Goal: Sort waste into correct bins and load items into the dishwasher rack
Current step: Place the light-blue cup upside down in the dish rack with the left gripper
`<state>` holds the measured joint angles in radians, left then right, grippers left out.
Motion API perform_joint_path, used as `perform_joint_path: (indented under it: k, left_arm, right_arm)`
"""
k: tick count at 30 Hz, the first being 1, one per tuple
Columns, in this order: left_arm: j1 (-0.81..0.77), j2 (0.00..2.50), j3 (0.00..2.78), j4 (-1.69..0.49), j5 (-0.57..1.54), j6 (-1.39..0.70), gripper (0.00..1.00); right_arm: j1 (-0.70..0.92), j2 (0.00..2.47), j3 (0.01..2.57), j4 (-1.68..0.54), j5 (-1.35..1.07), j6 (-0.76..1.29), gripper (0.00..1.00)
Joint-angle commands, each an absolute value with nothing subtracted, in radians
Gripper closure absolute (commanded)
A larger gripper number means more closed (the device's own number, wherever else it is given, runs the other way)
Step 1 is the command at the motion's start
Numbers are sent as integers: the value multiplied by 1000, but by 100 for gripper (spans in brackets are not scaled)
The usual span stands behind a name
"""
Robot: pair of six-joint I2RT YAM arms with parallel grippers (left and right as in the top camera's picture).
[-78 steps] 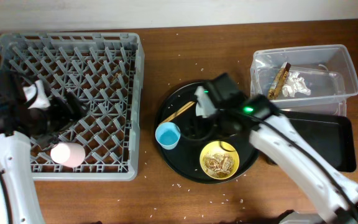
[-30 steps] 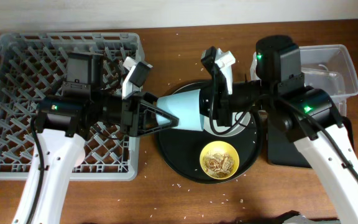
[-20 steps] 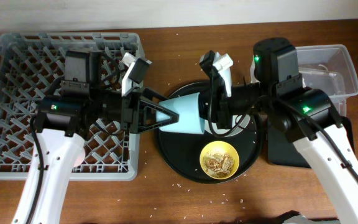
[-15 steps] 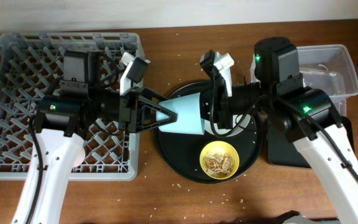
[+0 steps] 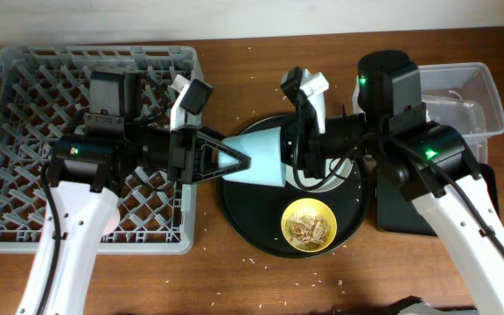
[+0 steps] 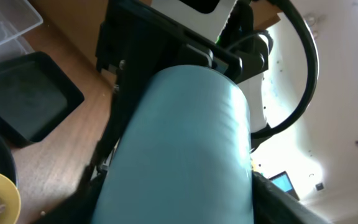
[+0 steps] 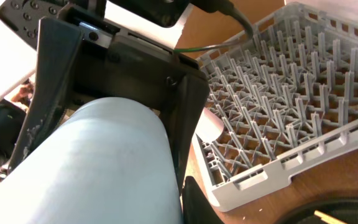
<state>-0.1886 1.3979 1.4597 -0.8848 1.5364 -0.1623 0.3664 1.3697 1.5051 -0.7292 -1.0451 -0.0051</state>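
Left fingers (image 5: 215,144) around smooth pale-blue cup (image 5: 265,157)

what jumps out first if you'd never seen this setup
The light blue cup held up over the table's centre, with the left end effector at its narrow end and the right end effector at its wide end. Next comes the big grey dishwasher rack filling the left side, then the small yellow bowl of food scraps on the round black tray.
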Motion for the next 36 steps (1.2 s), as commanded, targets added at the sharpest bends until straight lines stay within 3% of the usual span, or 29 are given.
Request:
perform_joint_path:
  k: [1,3,5,9,12,16,19,23,31,33,34,35,36]
  left_arm:
    - [-194,1382,1475,-887,1466,-171,43]
    - [-193,1382,1475,-903,1314,-171,46]
    - [-193,1382,1475,-919,1184,-171,46]
    - [-18,1368,1477,-1089,765,-172,47]
    - [300,1357,1477,-1282,334,-289,48]
    - [639,1359,1476,-1322,192,-356,51]
    - [683,1381,1454,-1301,-15,-489,51]
    - [684,1497,1454,-1234,-95,-564,50]
    - [694,1747,1454,-1211,-45,-591,50]
    - [716,1748,1454,-1210,-45,-591,15]
    - [726,1748,1454,-1213,-45,-590,24]
    - [742,1748,1454,-1213,-45,-579,26]
    - [756,1748,1454,-1215,-35,-579,13]
  right_arm:
    - [366,1375,1498,-729,-991,-17,52]
    - [356,1367,1499,-725,-990,-17,30]
    - [294,1342,1509,-725,-979,-6,18]
    - [138,1280,1513,-841,-953,95,16]
    - [189,1311,1513,-1091,-718,94,16]
    - [300,1365,1509,-1147,-590,94,16]
    - [316,1407,1509,-1150,-590,94,16]
    - [316,1415,1509,-1172,-590,83,15]
    - [316,1415,1509,-1179,-589,84,15]
    - [316,1415,1509,-1179,-590,84,15]
    - [316,1415,1509,-1179,-589,84,15]
    - [316,1415,1509,-1180,-589,84,15]
    - [316,1415,1509,-1182,-589,84,15]
